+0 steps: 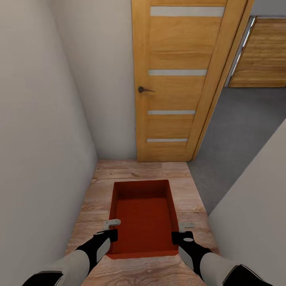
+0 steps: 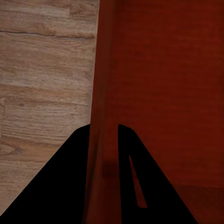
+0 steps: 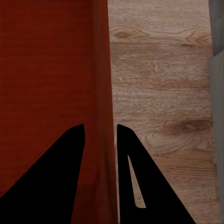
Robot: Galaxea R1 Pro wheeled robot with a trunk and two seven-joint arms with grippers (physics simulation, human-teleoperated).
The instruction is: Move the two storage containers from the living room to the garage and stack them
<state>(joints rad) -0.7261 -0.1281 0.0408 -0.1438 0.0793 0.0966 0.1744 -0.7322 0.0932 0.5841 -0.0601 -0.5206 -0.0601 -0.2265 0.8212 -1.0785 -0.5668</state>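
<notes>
A light wood-plank floor point(image 1: 139, 174) runs along a narrow passage between two white walls point(image 1: 39, 119) and ends at the foot of a honey-coloured door point(image 1: 174, 79). To the right of the door it meets a dark grey floor point(image 1: 242, 131) along a straight edge (the grey surface is matte and faintly mottled), which stretches away through the opening. In the right wrist view the planks point(image 3: 158, 93) show knots and grain, with a strip of grey at their far edge.
</notes>
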